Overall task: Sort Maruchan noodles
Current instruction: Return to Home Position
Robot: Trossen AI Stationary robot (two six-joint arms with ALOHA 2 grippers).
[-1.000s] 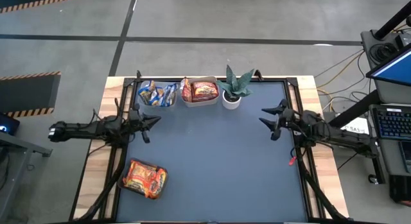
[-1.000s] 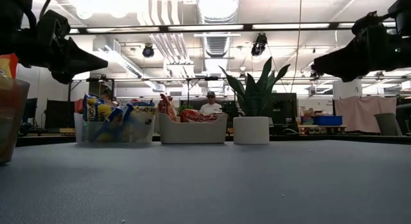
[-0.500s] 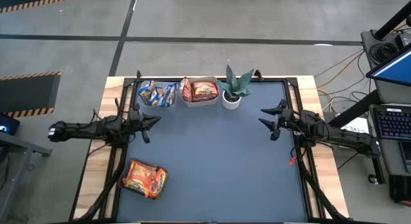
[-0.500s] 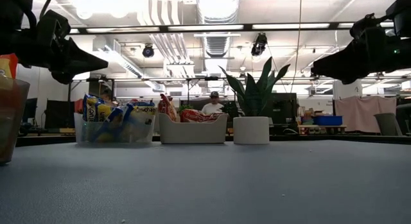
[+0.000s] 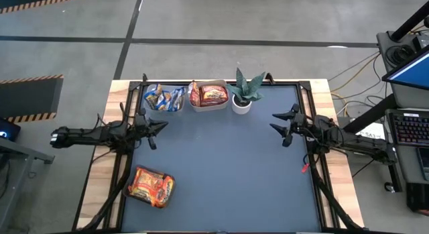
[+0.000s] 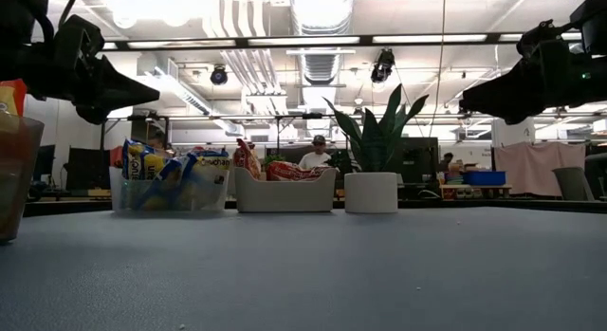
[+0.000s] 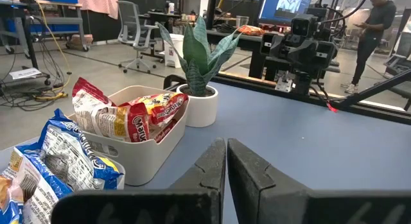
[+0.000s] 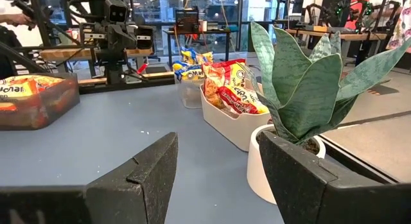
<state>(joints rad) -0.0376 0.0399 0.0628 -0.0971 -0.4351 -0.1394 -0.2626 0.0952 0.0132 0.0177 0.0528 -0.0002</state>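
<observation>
Blue-yellow noodle packets fill a clear tub at the far edge. Dark red-and-white packets lie in a white tub beside it. Orange-yellow packets sit in a tub near the left front corner. My left gripper hovers shut above the mat's left side, holding nothing; its fingers meet in the left wrist view. My right gripper hovers open over the mat's right side, empty, with a wide gap between its fingers.
A potted snake plant in a white pot stands at the far edge, right of the white tub. The dark blue mat covers the table between the arms. A person sits in the room behind.
</observation>
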